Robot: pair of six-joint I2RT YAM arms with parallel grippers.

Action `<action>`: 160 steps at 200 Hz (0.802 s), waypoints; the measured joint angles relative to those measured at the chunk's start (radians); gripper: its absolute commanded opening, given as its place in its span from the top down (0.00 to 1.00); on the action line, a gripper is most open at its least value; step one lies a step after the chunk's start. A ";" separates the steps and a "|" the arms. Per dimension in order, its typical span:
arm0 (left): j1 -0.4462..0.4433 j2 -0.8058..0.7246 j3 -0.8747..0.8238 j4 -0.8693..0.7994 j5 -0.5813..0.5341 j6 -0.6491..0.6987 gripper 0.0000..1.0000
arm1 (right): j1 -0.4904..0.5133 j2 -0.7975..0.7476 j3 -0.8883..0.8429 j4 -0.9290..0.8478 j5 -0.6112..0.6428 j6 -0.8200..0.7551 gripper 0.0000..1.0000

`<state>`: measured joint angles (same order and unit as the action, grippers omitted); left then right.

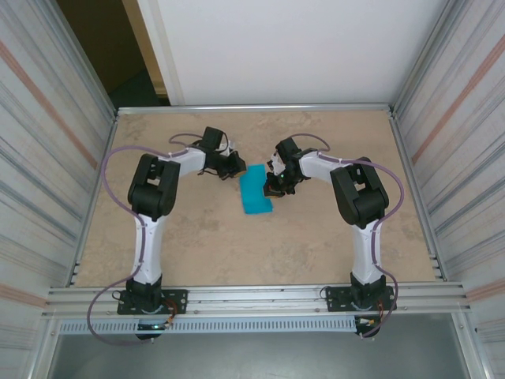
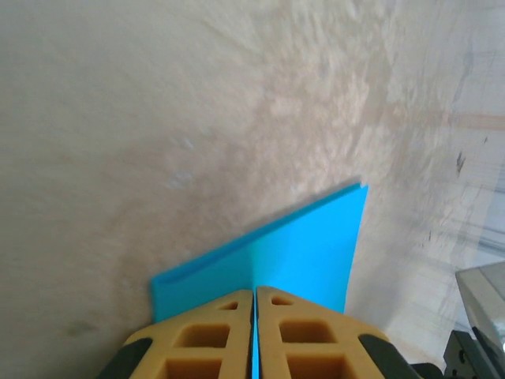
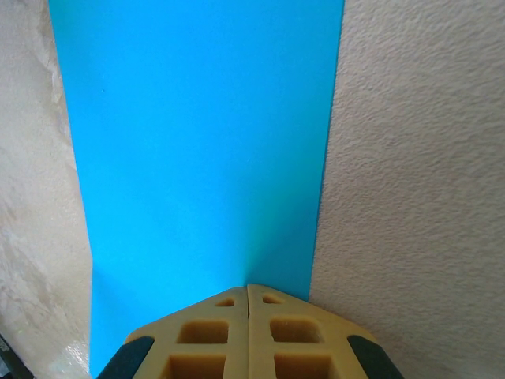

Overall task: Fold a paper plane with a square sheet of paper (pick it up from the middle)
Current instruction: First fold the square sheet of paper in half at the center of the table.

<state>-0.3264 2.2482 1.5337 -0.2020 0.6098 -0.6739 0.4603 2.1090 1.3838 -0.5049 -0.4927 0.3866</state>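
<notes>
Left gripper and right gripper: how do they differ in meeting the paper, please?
The left gripper sits at the far left corner of the square sheet of paper; the right gripper, midway along its right edge. Teal shows between the left gripper's fingers, none between the right's. Only the right is shut.

The table (image 1: 237, 245) has a pale beige top with a mottled pattern like stone, and in the wrist views the surface looks a little rough. A thin metal rim (image 1: 252, 107) runs along the far edge of the table. On the left of the table stands a grey ribbed wall (image 1: 39, 118) with a reddish stripe, and on the right stands another ribbed wall (image 1: 465, 103) of the same kind. Behind the far edge of the table rises a plain white panel (image 1: 300, 47), and beside it, past the far left corner of the table, there is a dark opening (image 1: 102, 47). Along the near edge of the table lie aluminium rails (image 1: 252, 296), and just in front of them a slotted strip (image 1: 252, 325).
</notes>
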 measured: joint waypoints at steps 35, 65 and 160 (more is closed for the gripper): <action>0.070 0.021 0.038 -0.016 0.007 0.000 0.89 | 0.000 0.000 0.000 0.000 -0.001 0.000 0.98; 0.107 0.038 0.094 -0.066 -0.018 0.021 0.89 | 0.000 -0.002 0.000 0.000 -0.001 0.000 0.98; -0.103 -0.290 -0.253 0.076 -0.046 -0.051 0.89 | 0.000 -0.003 0.001 0.000 -0.005 0.000 0.97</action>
<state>-0.4297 1.9583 1.2812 -0.1257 0.5636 -0.7254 0.4599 2.1063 1.3849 -0.5053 -0.4973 0.3870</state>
